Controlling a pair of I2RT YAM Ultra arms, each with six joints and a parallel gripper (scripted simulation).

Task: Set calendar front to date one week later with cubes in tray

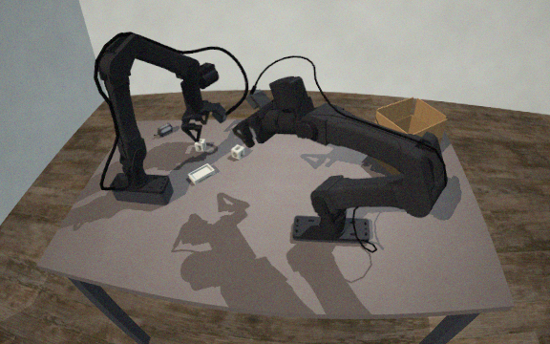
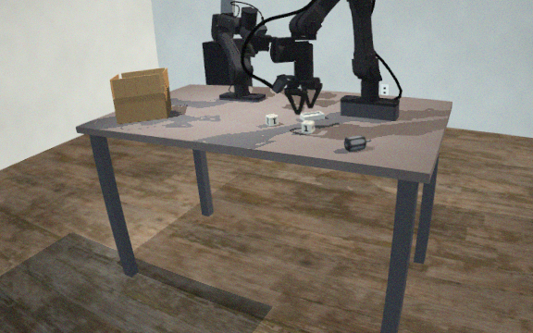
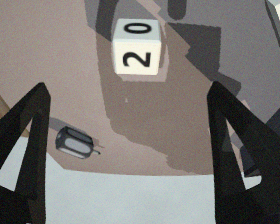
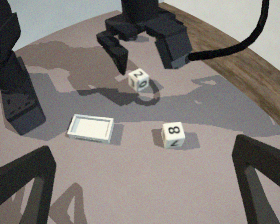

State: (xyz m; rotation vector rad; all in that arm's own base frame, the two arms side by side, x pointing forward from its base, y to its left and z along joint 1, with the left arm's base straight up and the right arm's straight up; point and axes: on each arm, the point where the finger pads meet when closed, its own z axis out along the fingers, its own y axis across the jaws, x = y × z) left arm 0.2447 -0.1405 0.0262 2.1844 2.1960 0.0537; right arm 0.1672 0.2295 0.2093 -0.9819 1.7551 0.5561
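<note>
Top view: both cubes are out of the tray and sitting apart on the table. The left gripper is just above the 2/0 cube, and the right gripper is up near the 8/7 cube. Small motor lies off past the 2/0 cube, cardboard box is way over on the other side.

Exterior: both cubes have a 1 facing this camera. The left gripper's fingers clear the top of the 2/0 cube, and the white tray sits behind that cube.

Left wrist: fingers are spread all the way and have hold of nothing. The 2/0 cube is out past the tips, and both digits read sideways from here. The motor is down near one finger.

Right wrist: these fingers are wide open too, nothing in them. The 8/7 cube is beyond and between the tips, 8 on its sideways upper face, 7 on the side below. The tray is next to it with a gap between, nothing in it, so no date's on show yet.
</note>
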